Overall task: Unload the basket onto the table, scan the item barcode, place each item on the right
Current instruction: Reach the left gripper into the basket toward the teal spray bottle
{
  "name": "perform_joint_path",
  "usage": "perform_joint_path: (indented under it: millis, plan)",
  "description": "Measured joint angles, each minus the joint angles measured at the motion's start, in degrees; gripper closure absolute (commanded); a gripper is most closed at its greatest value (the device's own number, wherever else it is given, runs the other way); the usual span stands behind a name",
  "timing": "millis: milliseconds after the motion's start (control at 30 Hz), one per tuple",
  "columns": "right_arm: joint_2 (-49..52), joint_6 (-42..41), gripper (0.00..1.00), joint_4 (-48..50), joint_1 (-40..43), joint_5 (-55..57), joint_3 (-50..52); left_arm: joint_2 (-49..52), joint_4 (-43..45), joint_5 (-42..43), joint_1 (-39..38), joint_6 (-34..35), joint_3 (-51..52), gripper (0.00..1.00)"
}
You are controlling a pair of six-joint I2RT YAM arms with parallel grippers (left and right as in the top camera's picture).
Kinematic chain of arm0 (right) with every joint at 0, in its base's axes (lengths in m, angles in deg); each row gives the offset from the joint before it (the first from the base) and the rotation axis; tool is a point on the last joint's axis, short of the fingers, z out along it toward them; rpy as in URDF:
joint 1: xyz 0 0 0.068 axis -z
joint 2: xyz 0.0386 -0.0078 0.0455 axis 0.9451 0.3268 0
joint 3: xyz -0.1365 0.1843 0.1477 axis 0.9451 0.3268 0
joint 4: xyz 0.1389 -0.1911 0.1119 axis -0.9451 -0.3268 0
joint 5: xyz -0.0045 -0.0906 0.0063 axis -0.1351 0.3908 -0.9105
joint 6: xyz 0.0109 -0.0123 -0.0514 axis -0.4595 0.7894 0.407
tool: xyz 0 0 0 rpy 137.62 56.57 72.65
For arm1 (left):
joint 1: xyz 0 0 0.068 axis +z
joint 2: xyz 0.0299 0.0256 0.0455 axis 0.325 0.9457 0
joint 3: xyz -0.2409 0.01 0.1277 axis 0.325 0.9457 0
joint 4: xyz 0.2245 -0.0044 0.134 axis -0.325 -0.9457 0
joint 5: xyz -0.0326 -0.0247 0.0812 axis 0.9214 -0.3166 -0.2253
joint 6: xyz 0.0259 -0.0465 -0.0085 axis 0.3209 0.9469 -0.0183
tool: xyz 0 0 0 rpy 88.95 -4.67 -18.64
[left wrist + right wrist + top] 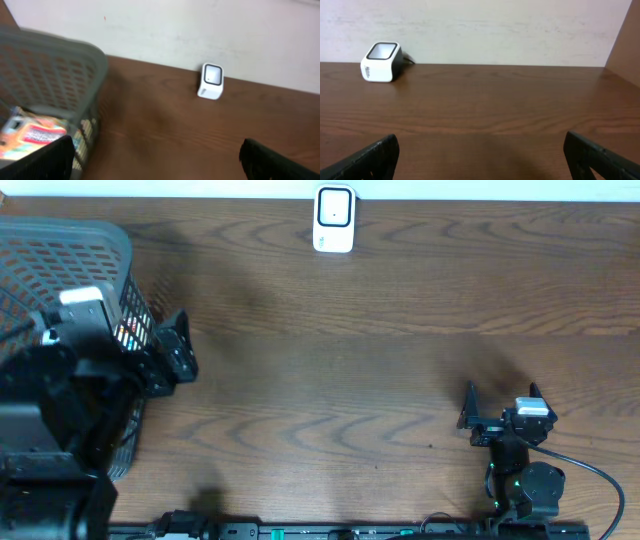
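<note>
Step check: this looks like the very start, the reach for the item, with nothing picked up yet. Left gripper (183,345) sits at about 9 o'clock in the overhead view, just outside the right-hand wall of the grey mesh basket (100,235). Its jaws are spread wide with nothing in them. Right gripper (502,395) is parked down at 4 o'clock, also wide open and empty, well away from everything.

The item seems to be a colourful packet (34,134) lying in the bottom of the basket. The left wrist view is blurry, so I can't say for sure what it is or which face has the barcode. The white scanner (334,218) stands at 12 o'clock at the far edge of the table (350,360), its window facing the arms.

Next move, I reckon: the left arm goes up over the rim and down into the basket, closes on the packet, then carries it toward 12 o'clock. It'll probably need turning so the barcode faces the window.
</note>
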Motion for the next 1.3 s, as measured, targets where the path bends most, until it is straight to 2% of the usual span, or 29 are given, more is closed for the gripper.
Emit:
perform_joint_path:
  millis: [133, 333, 433, 600, 733, 867, 1000, 1300]
  plan:
    - [0.0, 0.0, 0.01, 0.0, 0.0, 0.0, 0.0, 3.98, -7.91, -1.16, 0.0, -3.5, -5.38, 0.02]
    - [0.0, 0.0, 0.01, 0.0, 0.0, 0.0, 0.0, 10.19, -10.12, -8.33, 2.49, -2.91, -5.42, 0.02]
    - [0.0, 0.0, 0.01, -0.02, 0.0, 0.0, 0.0, 13.88, -12.66, -11.15, 9.31, -0.44, -6.93, 0.02]
    - [0.0, 0.0, 0.01, 0.0, -0.02, 0.0, 0.0, 18.29, -16.65, -12.39, 25.75, 4.15, -9.2, 0.02]
    - [0.0, 0.0, 0.01, 0.0, 0.0, 0.0, 0.0, 21.22, -20.26, -8.74, 37.77, 7.19, -9.25, 0.02]
    - [0.0, 0.0, 0.01, 0.0, 0.0, 0.0, 0.0, 25.0, -21.18, -4.92, 45.83, 8.83, -9.11, 0.02]
    - [0.0, 0.0, 0.01, 0.0, 0.0, 0.0, 0.0, 28.39, -21.16, -2.6, 48.74, 9.64, -6.67, 0.02]
    - [0.0, 0.0, 0.01, 0.0, 0.0, 0.0, 0.02, 34.34, -21.53, 1.05, 48.81, 6.91, 3.26, 0.02]
